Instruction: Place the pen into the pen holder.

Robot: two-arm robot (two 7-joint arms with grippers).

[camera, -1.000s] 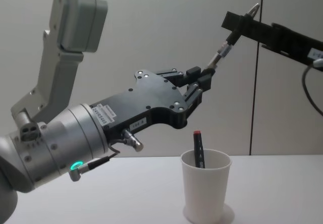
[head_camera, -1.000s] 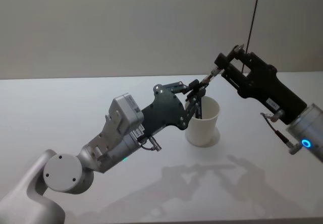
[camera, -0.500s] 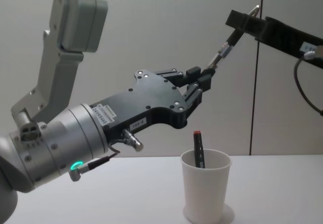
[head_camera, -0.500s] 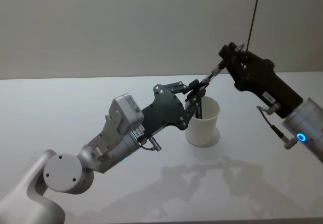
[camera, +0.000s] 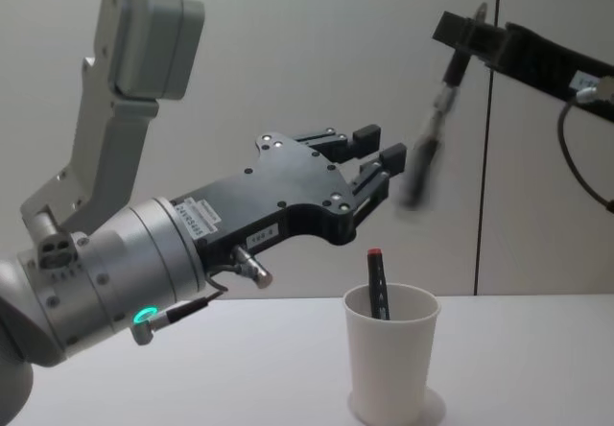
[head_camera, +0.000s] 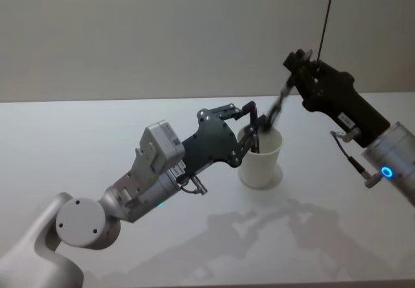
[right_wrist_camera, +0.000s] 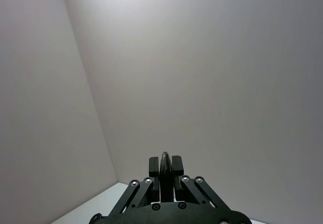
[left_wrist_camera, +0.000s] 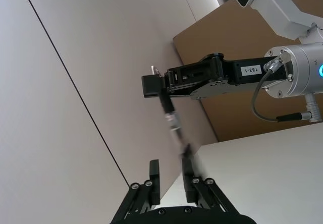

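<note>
Chest view: pen (camera: 429,148) hangs above cup (camera: 391,354).

Head view looks down, chest view sideways and near; both share the pen holder (head_camera: 260,157) (camera: 390,353).

Left arm: reached forward and up from the lower left, wrist tilted upward, its pincer (camera: 379,162) with fingers (left_wrist_camera: 154,173) parted and gripping nothing. Right arm: extended in from the right, raised higher, its pincer (head_camera: 292,64) angled up-left with fingers (right_wrist_camera: 176,165) closed narrowly together.
</note>
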